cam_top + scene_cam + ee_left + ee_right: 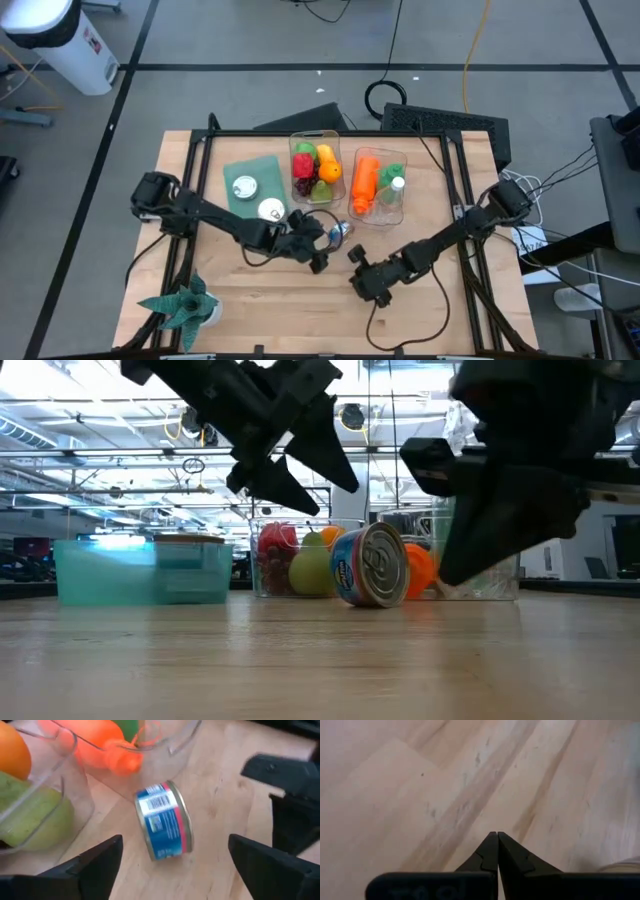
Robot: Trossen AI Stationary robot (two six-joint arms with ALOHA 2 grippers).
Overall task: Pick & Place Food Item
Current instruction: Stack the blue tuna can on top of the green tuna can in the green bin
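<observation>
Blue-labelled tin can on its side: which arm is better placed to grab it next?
Left. Its claw is open and points straight at the blue-labelled tin can, which lies between the fingers' line. The right claw is shut over bare wooden table.

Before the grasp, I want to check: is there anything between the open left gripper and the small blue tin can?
Nothing visible. The small blue tin can lies on its side on bare wood, apart from the open left gripper; the clear plastic bins are beyond it.
</observation>
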